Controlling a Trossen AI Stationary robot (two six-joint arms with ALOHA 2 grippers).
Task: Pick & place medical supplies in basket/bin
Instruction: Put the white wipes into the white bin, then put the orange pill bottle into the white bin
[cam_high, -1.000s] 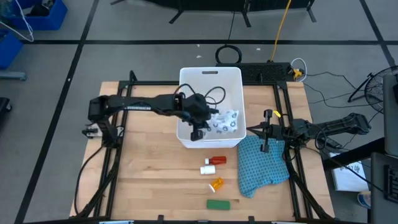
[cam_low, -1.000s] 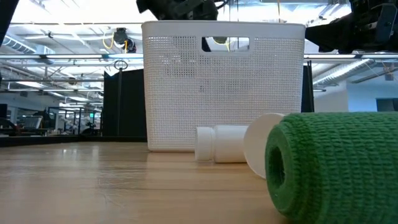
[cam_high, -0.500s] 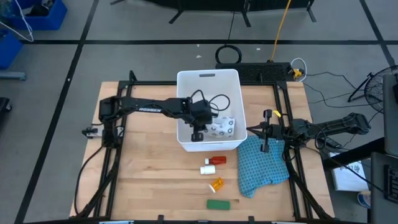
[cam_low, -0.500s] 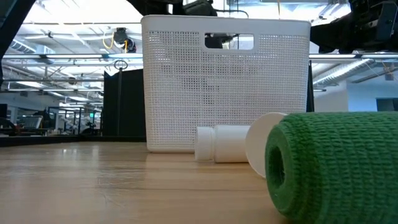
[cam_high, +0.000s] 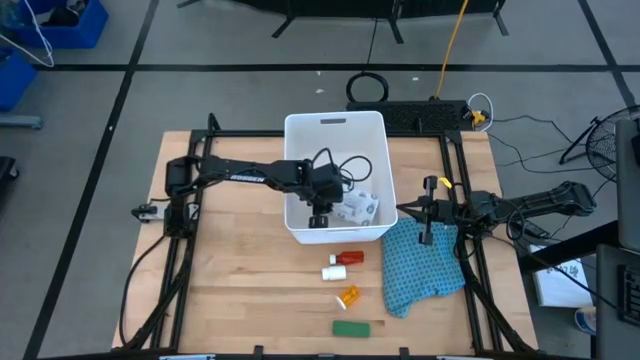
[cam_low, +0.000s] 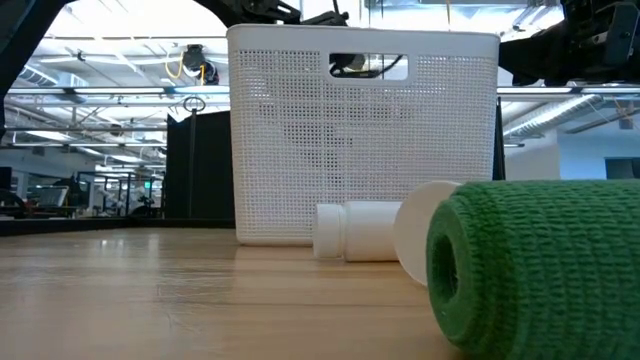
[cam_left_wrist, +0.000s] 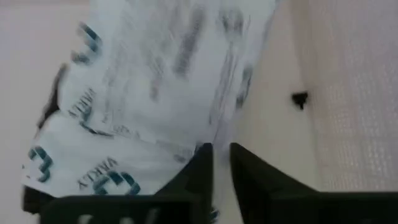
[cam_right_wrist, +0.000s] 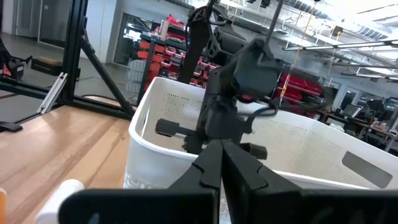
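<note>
The white tub (cam_high: 335, 125) stands in the middle of the table. White-green packets (cam_high: 360, 206) lie on its floor, and a dark thing (cam_left_wrist: 53, 99) shows under them. My left gripper (cam_high: 318, 218) hangs inside the tub beside the packets, pointing down, its fingers (cam_left_wrist: 239, 163) a narrow gap apart with the tub floor showing between them. My right gripper (cam_high: 428, 222) waits shut at the table's right edge above the cloth. The red bottle (cam_high: 350, 258), white bottle (cam_high: 334, 271), orange piece (cam_high: 348, 296) and green bar (cam_high: 350, 327) lie on the table near the tub. My left gripper stands at the packets' edge (cam_left_wrist: 200, 144) from above. One fingertip is right beside that edge, and I cannot tell whether it touches. Nothing shows between the fingers.
The blue-teal patterned cloth (cam_high: 420, 265) lies on the right part of the table, under my right arm. In the low view the green bar (cam_low: 540, 265) and the white bottle (cam_low: 355, 232) lie in front of the tub (cam_low: 360, 150). Bare wood stretches left of the tub.
My left gripper has sunk lower into the tub, a little toward the near wall. The tub has slid slightly toward the table's left edge. The packets now lie more bunched on the tub floor.
</note>
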